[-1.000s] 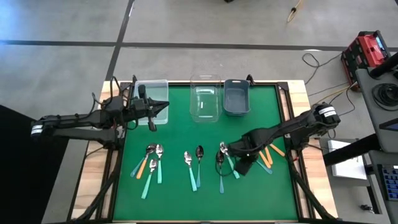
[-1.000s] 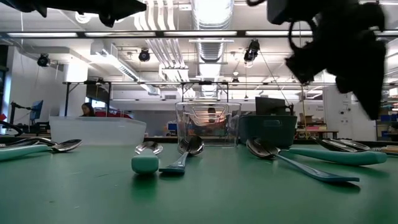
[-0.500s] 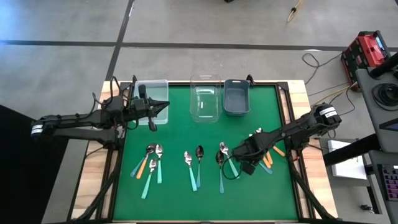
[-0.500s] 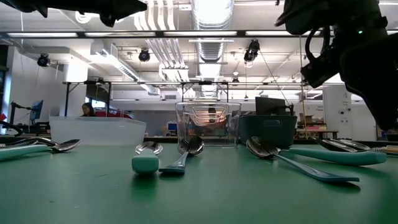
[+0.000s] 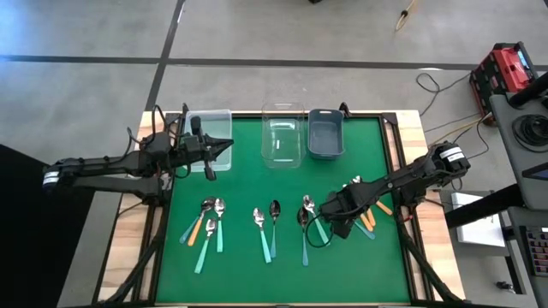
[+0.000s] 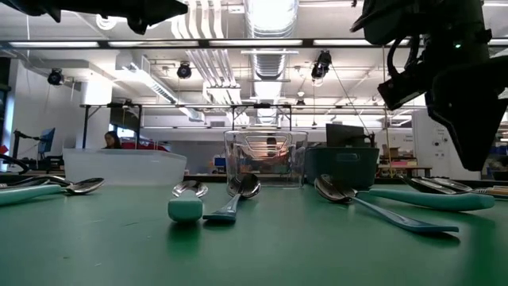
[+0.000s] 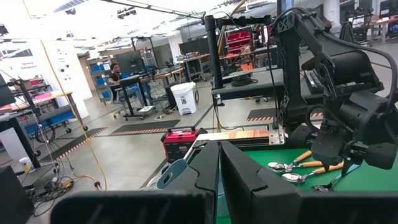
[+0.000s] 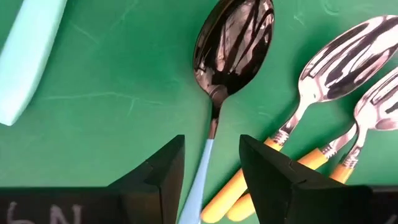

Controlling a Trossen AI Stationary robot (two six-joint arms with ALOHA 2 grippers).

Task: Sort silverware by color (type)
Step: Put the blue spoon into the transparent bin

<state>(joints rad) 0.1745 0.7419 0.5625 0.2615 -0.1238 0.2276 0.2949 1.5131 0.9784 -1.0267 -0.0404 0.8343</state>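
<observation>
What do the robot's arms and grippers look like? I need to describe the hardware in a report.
Both arms are slim, dark and jointed, with black cables looped along them. The left gripper has two flat, black, blocky fingers. The right gripper has matching dark, angular, wedge-shaped fingers; white lettering shows on its body.

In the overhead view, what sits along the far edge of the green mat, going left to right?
Left tool, shut, over the frosted bin → clear bin → grey bin.
</observation>
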